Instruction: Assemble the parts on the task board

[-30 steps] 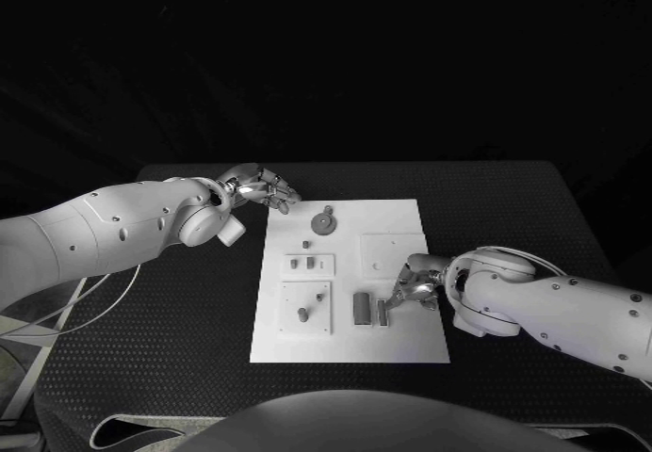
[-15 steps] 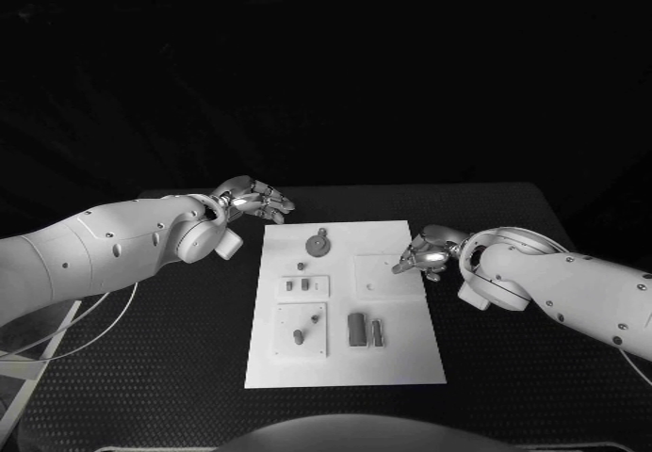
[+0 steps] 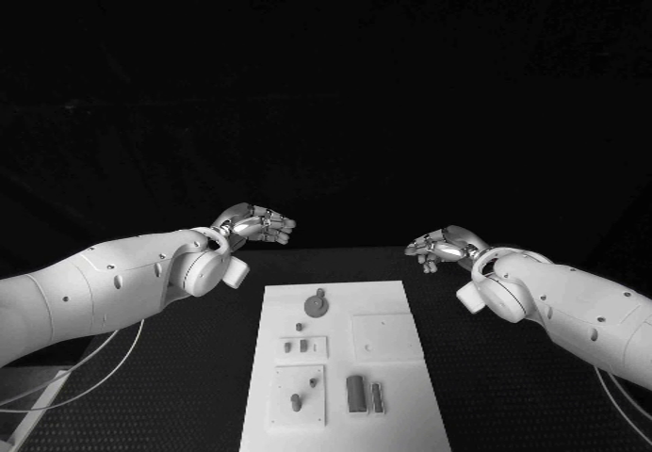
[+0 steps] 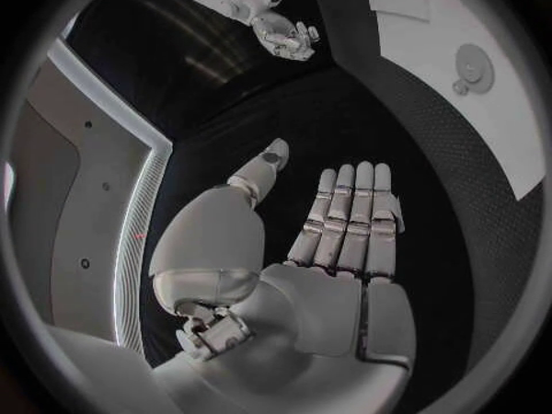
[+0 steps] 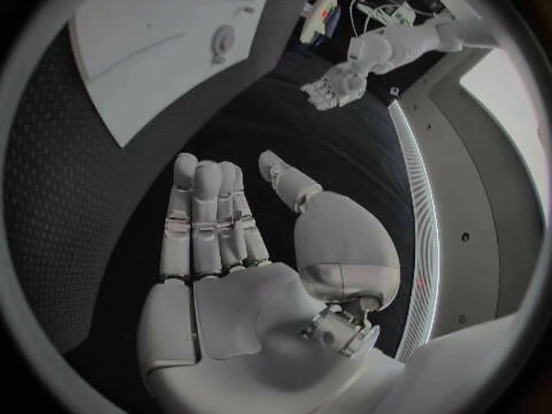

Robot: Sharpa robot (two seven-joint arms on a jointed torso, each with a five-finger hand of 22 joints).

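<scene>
The white task board [image 3: 408, 414] lies in the middle of the black table. On it are a round grey disc [image 3: 317, 303], two small plates with short pegs [image 3: 306, 347], a bare square plate [image 3: 382, 336] and two upright grey bars [image 3: 365, 395]. My left hand [image 3: 255, 226] hovers beyond the board's far left corner, holding nothing. My right hand [image 3: 442, 247] hovers beyond its far right corner, also holding nothing. In the left wrist view my left hand [image 4: 334, 239] has straight fingers and the thumb apart. In the right wrist view my right hand [image 5: 219, 230] looks the same.
Black table surface [image 3: 163, 395] runs along both sides of the board. The left wrist view shows the right hand [image 4: 281, 32] across from the board [image 4: 506, 129]. The right wrist view shows the left hand [image 5: 334, 83] past the board [image 5: 138, 55].
The camera has tilted up. My right hand has left the spot by the grey bars and moved to beyond the board's far right corner. The left hand has stayed near the far left corner.
</scene>
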